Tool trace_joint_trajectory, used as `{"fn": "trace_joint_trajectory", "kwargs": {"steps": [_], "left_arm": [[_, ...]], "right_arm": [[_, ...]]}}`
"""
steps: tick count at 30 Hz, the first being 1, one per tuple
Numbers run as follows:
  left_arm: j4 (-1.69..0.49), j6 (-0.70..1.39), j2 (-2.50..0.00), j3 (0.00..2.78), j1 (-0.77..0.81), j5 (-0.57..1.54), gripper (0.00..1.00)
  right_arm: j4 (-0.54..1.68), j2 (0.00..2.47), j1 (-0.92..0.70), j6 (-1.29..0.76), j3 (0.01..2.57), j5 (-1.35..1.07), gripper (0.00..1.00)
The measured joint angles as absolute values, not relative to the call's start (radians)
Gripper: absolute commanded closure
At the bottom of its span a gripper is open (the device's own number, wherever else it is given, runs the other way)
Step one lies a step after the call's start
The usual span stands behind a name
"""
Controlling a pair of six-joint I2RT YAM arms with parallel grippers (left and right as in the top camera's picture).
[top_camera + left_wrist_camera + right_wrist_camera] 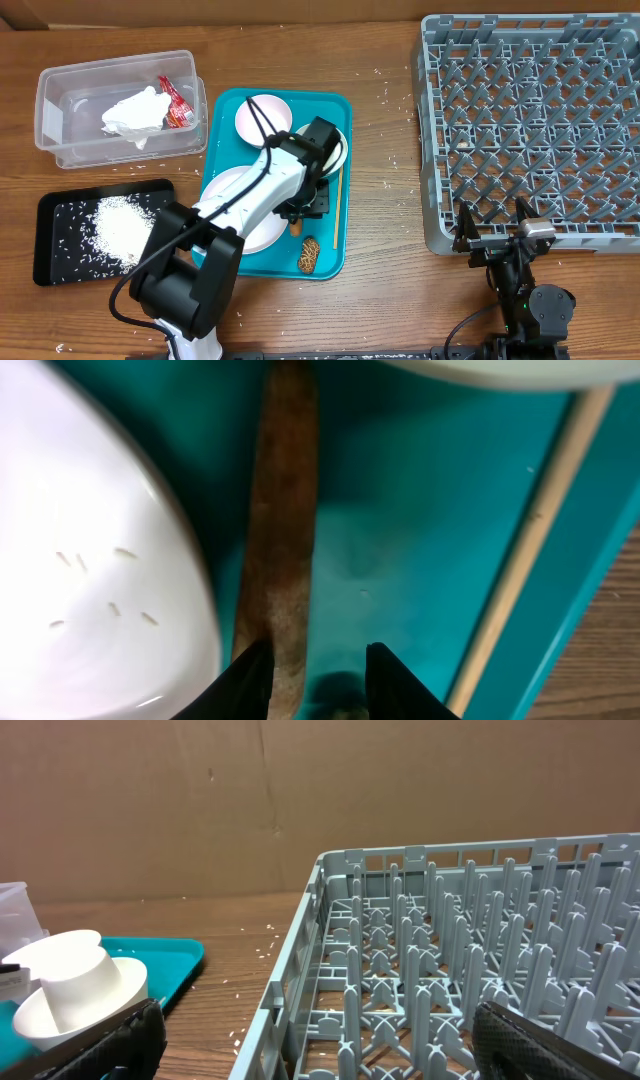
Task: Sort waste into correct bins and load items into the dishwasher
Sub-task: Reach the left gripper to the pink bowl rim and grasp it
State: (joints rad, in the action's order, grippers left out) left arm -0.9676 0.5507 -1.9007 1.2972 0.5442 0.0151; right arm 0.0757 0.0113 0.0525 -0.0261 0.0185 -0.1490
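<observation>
teal tray (220,132) on wooden table (390,255) (cardboard (150,800) behind).

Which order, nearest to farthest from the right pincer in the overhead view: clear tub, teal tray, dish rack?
1. dish rack, directly ahead of the right pincer.
2. teal tray, mid-table, to its left.
3. clear tub, far-left back corner.

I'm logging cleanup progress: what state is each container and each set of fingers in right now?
Clear tub: holds napkin and red wrapper.
Black tray: holds rice pile.
Dish rack: no dishes in it.
Teal tray: carries dishes, stick, lumpy scrap.
Left gripper: fingers open, left finger over one end of the long scrap.
Right gripper: fingers open, empty.
</observation>
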Motion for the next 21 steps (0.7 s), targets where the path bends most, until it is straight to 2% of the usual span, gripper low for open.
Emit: {"fn": "trace_joint_trajectory", "kwargs": {"steps": [4, 9, 21], "left_arm": [[-0.964, 0.547, -1.901, 1.297, 0.55, 0.019, 0.8], [-0.982, 0.507, -1.901, 1.301, 0.55, 0.051, 0.87], [-1.158, 0.441, -1.901, 1.499, 0.514, 0.062, 0.75]], "right_arm": [[0.076, 0.011, 0.052, -0.025, 0.019, -0.149, 0.0], [0.075, 0.011, 0.052, -0.025, 0.019, -0.149, 0.0], [0.076, 0.011, 0.052, -0.026, 0.019, -0.149, 0.0]]}}
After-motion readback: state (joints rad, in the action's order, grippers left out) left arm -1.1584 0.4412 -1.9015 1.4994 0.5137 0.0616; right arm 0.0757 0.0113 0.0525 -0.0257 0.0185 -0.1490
